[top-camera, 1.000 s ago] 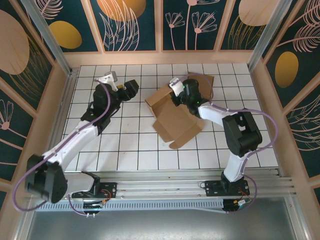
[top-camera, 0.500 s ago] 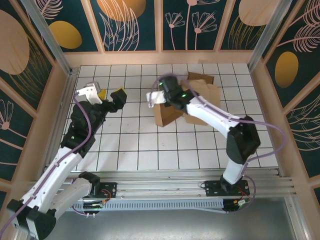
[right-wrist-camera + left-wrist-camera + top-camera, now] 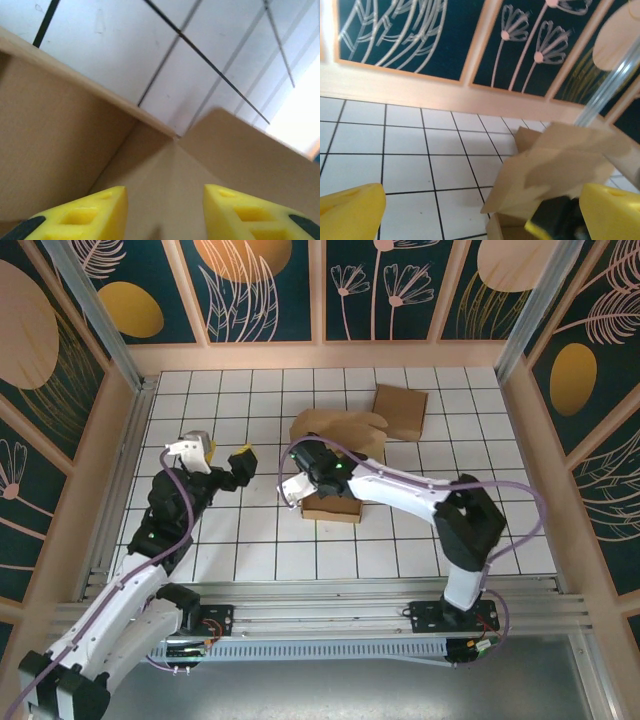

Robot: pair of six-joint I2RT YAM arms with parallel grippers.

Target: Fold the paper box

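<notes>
On the white gridded worktop [image 3: 250, 540], the paper box [image 3: 340, 428] sits near the centre, a little toward the far side, its brown panels bunched upward and a separate piece of cardboard lying flat toward the far right. A second ago it lay spread wider and flatter, further right; it has since been dragged left, which suggests the walls are coming up, though the fold looks far from finished. Your right gripper [image 3: 298, 483] has swung from the box's far side to its near-left edge; the wrist view shows its jaws parted, gripping nothing, facing an inside corner of cardboard. Your left gripper [image 3: 225, 455] has pulled back, near the box's left side, jaws wide apart and empty
</notes>
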